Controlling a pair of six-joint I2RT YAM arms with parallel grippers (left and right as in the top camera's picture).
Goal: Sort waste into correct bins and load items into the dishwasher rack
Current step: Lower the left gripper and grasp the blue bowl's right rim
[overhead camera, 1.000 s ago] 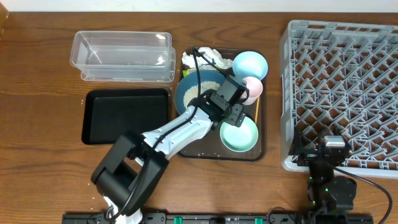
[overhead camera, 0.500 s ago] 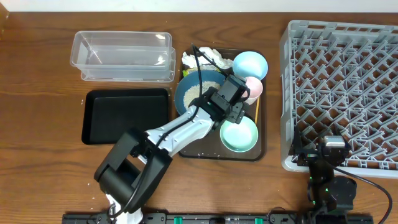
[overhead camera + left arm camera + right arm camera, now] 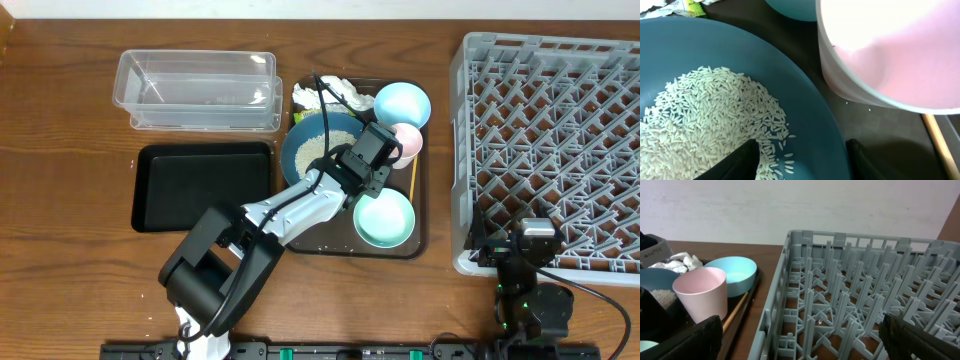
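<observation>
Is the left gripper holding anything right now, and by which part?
Nothing gripped yet: the left gripper straddles the rim of the dark blue plate, one finger in the rice, jaws apart.

Overhead, the left arm (image 3: 290,208) hides part of the dark blue plate (image 3: 308,150) and small pink cup (image 3: 408,142).

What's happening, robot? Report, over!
Left gripper open, straddling rim of blue plate. Rice on plate. Right gripper open beside rack. Pink cup close alongside.
</observation>
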